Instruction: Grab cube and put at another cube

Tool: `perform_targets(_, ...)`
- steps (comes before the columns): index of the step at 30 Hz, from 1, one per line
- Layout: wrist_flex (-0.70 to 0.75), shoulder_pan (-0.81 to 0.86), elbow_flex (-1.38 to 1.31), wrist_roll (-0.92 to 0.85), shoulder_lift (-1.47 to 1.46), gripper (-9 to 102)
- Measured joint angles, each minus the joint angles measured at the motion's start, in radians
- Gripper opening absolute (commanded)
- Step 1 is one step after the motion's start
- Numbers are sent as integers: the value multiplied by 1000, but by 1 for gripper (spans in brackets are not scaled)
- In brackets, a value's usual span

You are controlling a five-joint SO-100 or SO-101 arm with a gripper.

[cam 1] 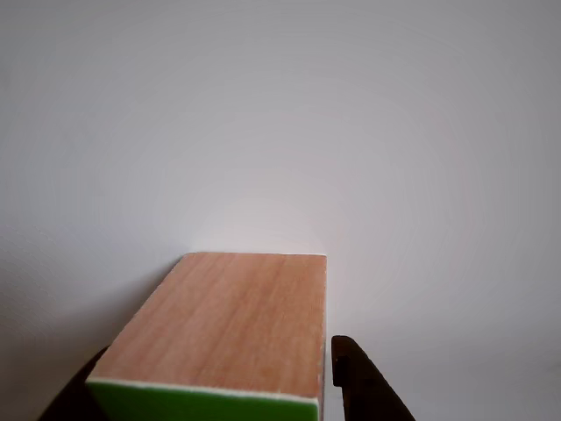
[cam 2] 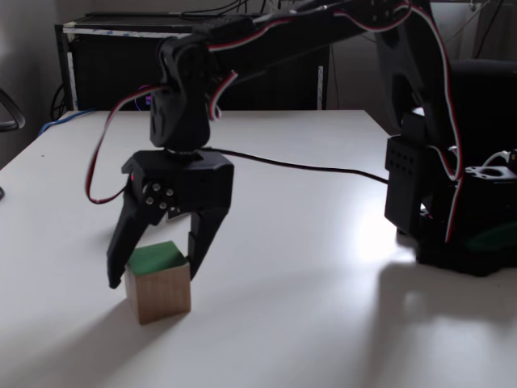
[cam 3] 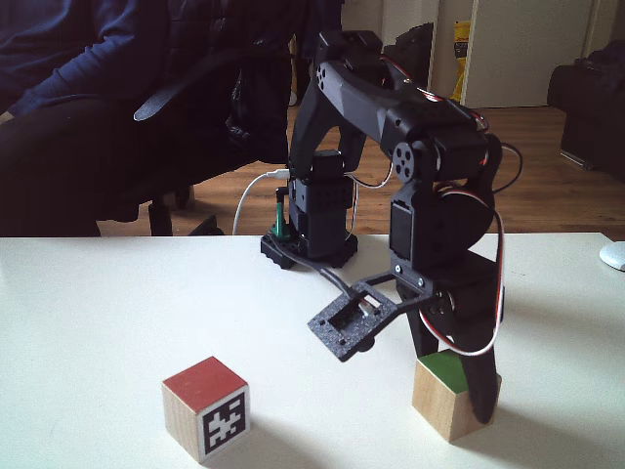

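Cube [cam 2: 158,281] sits on the tabletop [cam 2: 307,267] between wide-spread fingers [cam 2: 199,259]; red-topped cube [cam 3: 206,405] stands well apart, nothing between.

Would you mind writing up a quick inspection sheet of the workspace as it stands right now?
Surface: white table, mostly bare apart from the job's things.
Job's things: wooden cube with green top, on the table; red-topped cube with a black-and-white marker, standing apart.
Clutter: small white object at the table's edge.
Grippers: gripper open, fingers straddling the wooden cube.
Cables: red, white and black wires along the arm; black cable across the table.
Surroundings: seated person, office chair.
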Motion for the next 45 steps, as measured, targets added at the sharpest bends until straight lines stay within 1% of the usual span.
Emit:
perform_targets(9,0,-12,-6,17,2,17)
perform_targets(14,-2,-15,40,18,64,15)
perform_targets(19,-2,8,164,18,302,14)
perform_targets(21,8,49,196,8,425,14)
perform_targets(24,66,138,193,-21,548,15)
perform_targets(26,110,212,170,-49,566,15)
perform_targets(29,135,337,155,-107,578,15)
perform_targets(34,135,514,143,-201,575,15)
perform_targets(38,120,632,94,-253,497,15)
perform_targets(45,117,732,15,-310,348,15)
